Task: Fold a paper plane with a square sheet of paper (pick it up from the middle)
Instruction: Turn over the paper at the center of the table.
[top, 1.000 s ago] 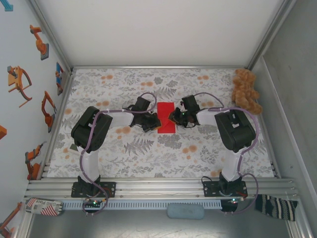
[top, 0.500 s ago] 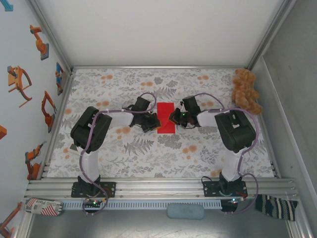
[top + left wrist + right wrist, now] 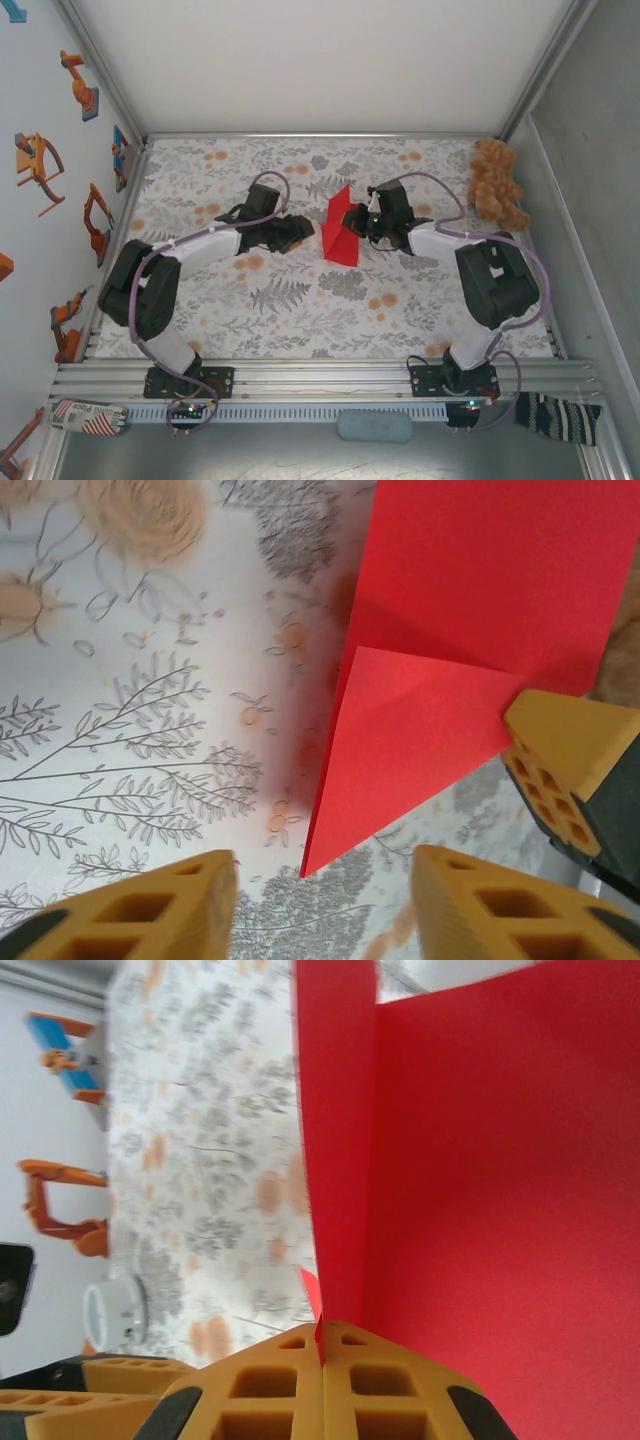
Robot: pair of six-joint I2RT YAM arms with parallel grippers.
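Starting at the near rail in the top view, the two arm bases sat side by side, and a striped cloth point(image 3: 556, 416) lay beyond the rail's right end. Farther in, over the middle of the flower-patterned table point(image 3: 300, 310), both arms reached toward each other.

The left gripper point(image 3: 296, 232) hung just left of the red sheet point(image 3: 340, 238), apart from it. Its wrist camera showed its yellow fingers point(image 3: 150, 915) spread wide with nothing between them and the printed cloth and the red sheet beyond.

The right gripper point(image 3: 358, 224) was clamped on the sheet's right edge. In its own wrist view the two pads point(image 3: 270, 1400) met flat against each other, with the thin paper edge pinched in the seam.

The sheet stood raised and tilted rather than lying flat. It bent along a crease into two panels, and the left wrist view showed a triangular flap folded over its face. Its lowest corner pointed down at the cloth and cast a soft shadow there, but whether the tip touched the table could not be told.

Farthest back, a brown teddy bear point(image 3: 497, 185) sat in the far right corner, well apart from the sheet.
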